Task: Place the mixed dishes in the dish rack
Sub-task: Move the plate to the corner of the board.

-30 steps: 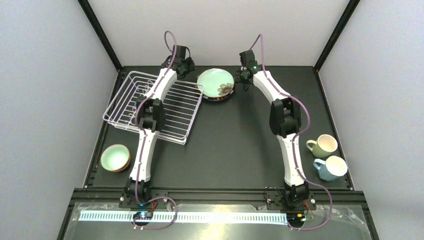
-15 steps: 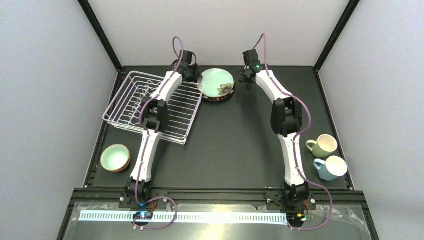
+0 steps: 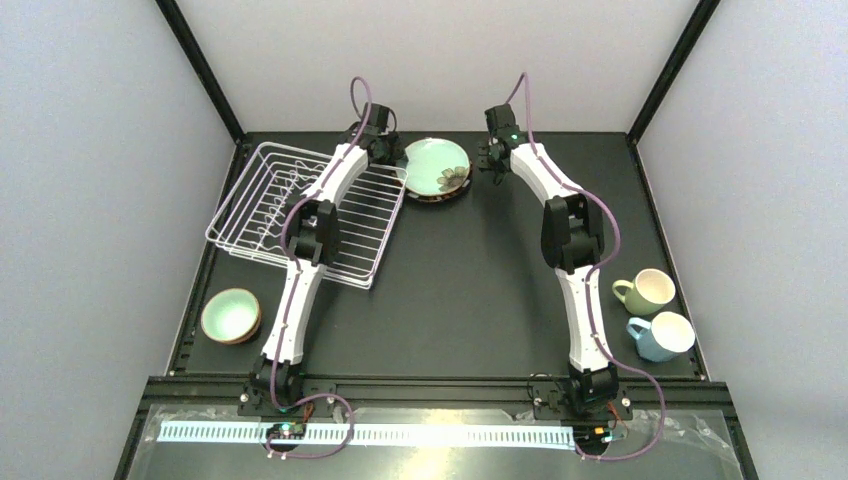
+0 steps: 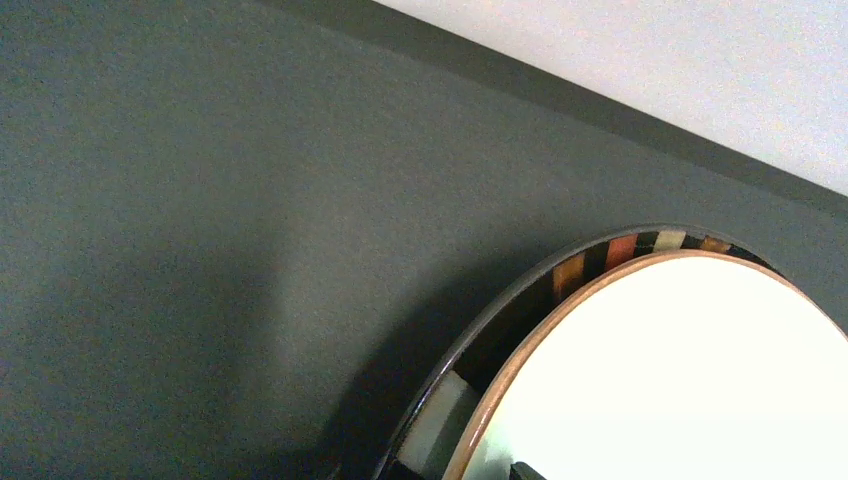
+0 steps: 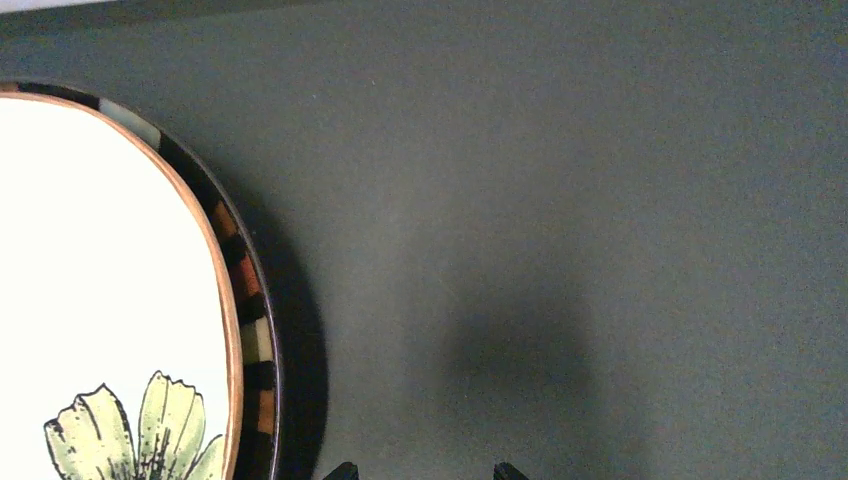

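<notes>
Top external view: two open grippers flank a flowered plate at the table's far end, with the rack not yet loaded.

Nearest, a small mint bowl (image 3: 231, 315) sits at the left, and a pale green mug (image 3: 645, 291) and a light blue mug (image 3: 662, 336) stand just beside each other at the right. Farther back, the dish rack (image 3: 355, 245) holds no dishes. Beyond it the flowered plate (image 3: 432, 166) lies flat just right of the rack. The left gripper (image 3: 385, 150) hovers at its left rim and the right gripper (image 3: 490, 160) just off its right, both with jaws spread wide and holding nothing. The likely trouble is the low, glazed rim. Fingers closing on it may skid off, or one arm may shove the plate into the rack wire or the other gripper. A thin edge pinch could also let the plate slip and chip.
</notes>
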You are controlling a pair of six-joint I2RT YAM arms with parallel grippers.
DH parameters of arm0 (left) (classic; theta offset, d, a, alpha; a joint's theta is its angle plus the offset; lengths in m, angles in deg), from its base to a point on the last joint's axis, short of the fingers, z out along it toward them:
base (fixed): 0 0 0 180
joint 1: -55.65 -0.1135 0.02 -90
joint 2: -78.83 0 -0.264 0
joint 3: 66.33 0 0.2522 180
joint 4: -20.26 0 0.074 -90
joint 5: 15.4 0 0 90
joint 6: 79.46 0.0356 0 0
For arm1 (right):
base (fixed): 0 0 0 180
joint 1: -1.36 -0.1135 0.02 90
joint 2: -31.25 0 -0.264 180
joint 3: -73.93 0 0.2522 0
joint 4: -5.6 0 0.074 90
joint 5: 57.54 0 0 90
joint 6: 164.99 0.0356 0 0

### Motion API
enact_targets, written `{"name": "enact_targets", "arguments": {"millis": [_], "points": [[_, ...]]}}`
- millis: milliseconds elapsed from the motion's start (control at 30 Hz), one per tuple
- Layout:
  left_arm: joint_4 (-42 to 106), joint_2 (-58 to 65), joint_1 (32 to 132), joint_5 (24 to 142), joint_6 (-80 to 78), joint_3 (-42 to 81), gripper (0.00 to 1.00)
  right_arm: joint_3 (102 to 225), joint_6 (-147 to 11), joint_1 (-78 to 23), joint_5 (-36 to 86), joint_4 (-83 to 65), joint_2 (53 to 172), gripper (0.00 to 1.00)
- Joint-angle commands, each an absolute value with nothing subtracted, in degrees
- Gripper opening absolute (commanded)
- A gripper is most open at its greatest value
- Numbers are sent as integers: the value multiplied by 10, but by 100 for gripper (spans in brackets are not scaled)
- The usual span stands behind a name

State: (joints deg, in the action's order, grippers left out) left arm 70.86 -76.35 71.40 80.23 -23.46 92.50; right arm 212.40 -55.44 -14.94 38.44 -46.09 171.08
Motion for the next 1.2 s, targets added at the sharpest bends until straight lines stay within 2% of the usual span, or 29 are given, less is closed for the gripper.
{"name": "enact_targets", "arguments": {"millis": [0,1167], "points": [[736,-787,746,837,-228,948,92,2104,-559,-142,400,-460,1702,78],[755,-786,816,869,-209,948,89,1996,-548,-115,419,-414,1604,78]]}}
